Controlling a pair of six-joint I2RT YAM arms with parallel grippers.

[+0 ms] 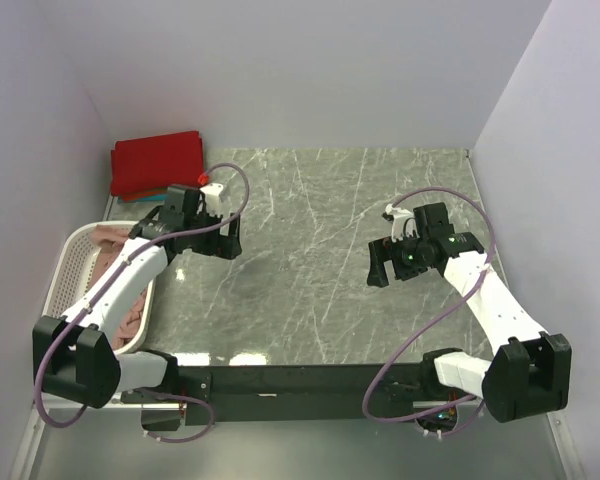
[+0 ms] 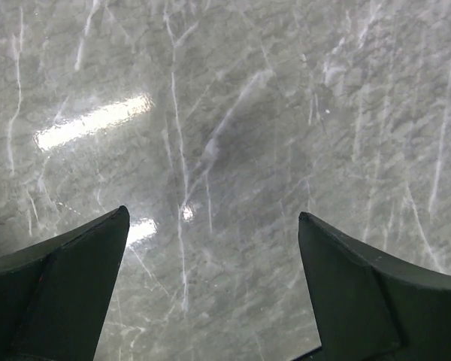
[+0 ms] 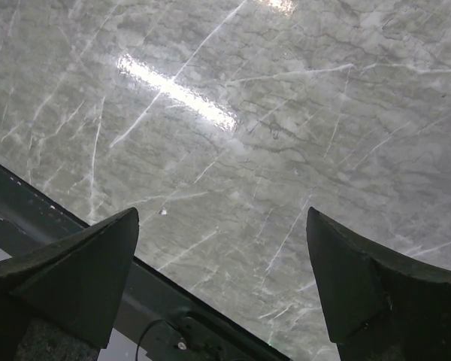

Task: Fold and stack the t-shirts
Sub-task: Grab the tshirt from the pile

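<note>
A folded bright red t-shirt (image 1: 156, 162) lies at the table's far left corner, with a sliver of teal cloth (image 1: 148, 198) showing under its near edge. A dusty-pink t-shirt (image 1: 113, 262) lies crumpled in the white basket (image 1: 68, 262) on the left. My left gripper (image 1: 228, 240) hovers open over bare marble, right of the basket and just in front of the red shirt. My right gripper (image 1: 378, 268) hangs open over the right half of the table. In the wrist views the left gripper (image 2: 212, 214) and the right gripper (image 3: 222, 211) have only marble between their fingers.
The grey marble tabletop (image 1: 310, 250) spans the middle. A black base rail (image 3: 173, 301) runs along the near edge, under the right gripper's view. Pale walls close in the left, back and right sides.
</note>
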